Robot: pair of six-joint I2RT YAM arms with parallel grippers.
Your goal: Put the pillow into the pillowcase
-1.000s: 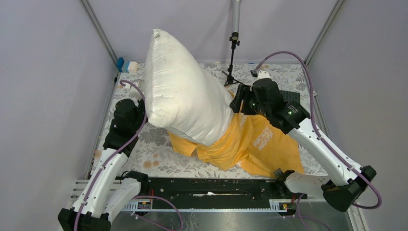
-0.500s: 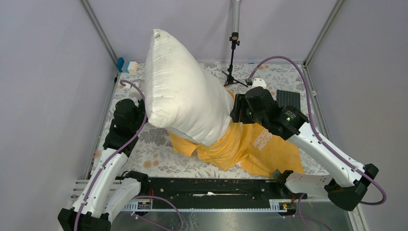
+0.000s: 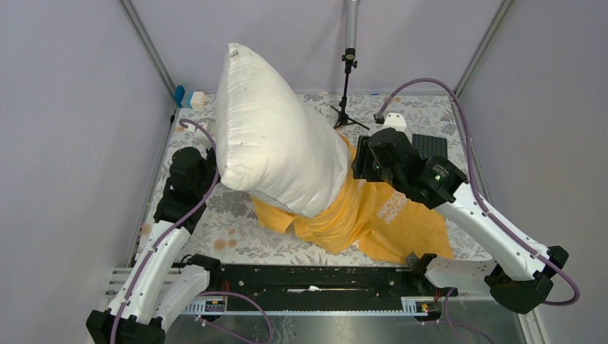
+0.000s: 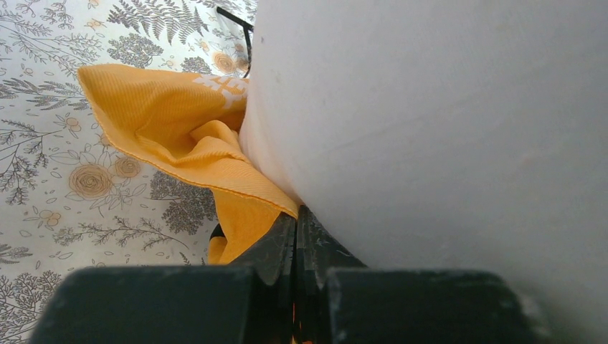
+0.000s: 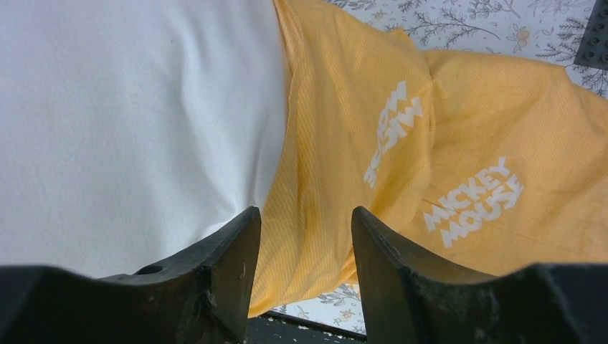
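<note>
The left gripper [image 4: 295,218] sits against the pillow [image 3: 272,136] with jaws pressed together. On what, I cannot tell. The pillow stands tilted, its lower end inside the mouth of the crumpled pillowcase [image 3: 405,218]; plump, light and yielding, it is likely best held by a corner or seam. The right gripper [image 5: 302,215] hangs with jaws apart over the pillowcase's hem — thin, floppy cloth, best pinched at that edge.

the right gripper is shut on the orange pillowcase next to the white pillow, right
Not quite. The right gripper is open, not shut: its fingers stand apart, with the orange pillowcase showing in the gap, next to the white pillow. The right wrist view shows this.
</note>
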